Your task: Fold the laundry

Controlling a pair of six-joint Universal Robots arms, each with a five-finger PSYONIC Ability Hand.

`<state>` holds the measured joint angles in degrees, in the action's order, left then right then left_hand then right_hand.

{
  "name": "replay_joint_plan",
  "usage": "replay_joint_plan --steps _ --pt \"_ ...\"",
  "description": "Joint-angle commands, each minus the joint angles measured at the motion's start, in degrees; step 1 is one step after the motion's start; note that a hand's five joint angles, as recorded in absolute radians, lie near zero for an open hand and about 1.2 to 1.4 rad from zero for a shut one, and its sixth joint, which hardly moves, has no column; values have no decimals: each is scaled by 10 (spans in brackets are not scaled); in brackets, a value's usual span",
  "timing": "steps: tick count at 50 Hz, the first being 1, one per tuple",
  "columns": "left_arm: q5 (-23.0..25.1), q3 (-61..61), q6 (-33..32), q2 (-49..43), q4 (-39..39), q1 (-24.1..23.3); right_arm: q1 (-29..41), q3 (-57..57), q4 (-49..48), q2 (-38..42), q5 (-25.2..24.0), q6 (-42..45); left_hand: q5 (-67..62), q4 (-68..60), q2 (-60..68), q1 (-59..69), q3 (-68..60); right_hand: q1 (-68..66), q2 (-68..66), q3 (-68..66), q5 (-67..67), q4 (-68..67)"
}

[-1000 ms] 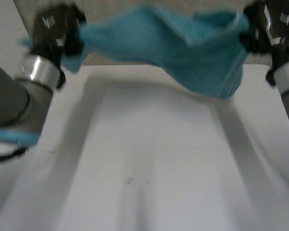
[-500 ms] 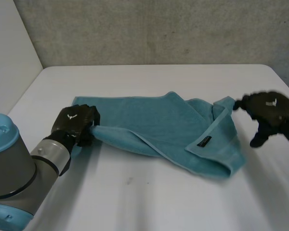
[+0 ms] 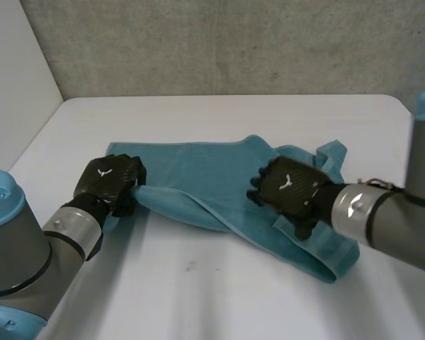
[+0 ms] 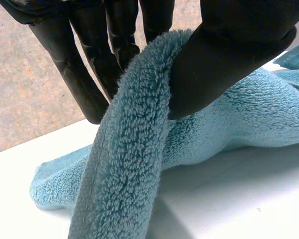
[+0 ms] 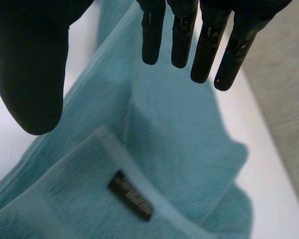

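Note:
A teal towel [image 3: 212,177] lies rumpled and partly doubled over on the white table [image 3: 219,297]. My left hand [image 3: 108,180] is at the towel's left edge, shut on it. In the left wrist view its thumb [image 4: 229,55] and fingers pinch a raised fold of the thick pile [image 4: 129,164]. My right hand [image 3: 290,188] hovers over the towel's right part, open. Its fingers [image 5: 207,45] are straight and spread above the cloth [image 5: 189,134], holding nothing. A black label [image 5: 130,195] sits on a folded-over hem under its palm.
A grey wall [image 3: 234,42] runs behind the table's far edge, and a white wall [image 3: 14,85] stands at the left. Bare table top stretches in front of the towel and to its right [image 3: 397,134].
A second ago both hands held the towel stretched in the air. It now lies on the table. The right hand has let go and moved left over the towel; the left keeps its grip.

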<state>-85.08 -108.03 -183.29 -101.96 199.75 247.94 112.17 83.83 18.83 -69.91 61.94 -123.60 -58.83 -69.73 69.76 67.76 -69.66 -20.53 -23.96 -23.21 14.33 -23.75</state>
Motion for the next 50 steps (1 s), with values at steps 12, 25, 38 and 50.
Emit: replay_joint_plan --steps 12,25,38,50 --pt "0 0 0 0 1 6 16 -8 -59 101 83 49 -112 -103 102 122 -103 -242 -208 -215 204 -210" --pt "0 2 0 0 1 15 11 19 -66 95 92 70 -112 -103 102 122 -103 -140 -106 -113 102 -108" --pt "0 1 0 0 1 15 -11 31 -75 83 89 93 -112 -103 102 122 -103 -560 -526 -533 522 -528" --pt "-1 6 0 4 1 26 -76 35 -172 -32 92 -125 -112 -103 102 122 -103 -595 -560 -568 557 -562"
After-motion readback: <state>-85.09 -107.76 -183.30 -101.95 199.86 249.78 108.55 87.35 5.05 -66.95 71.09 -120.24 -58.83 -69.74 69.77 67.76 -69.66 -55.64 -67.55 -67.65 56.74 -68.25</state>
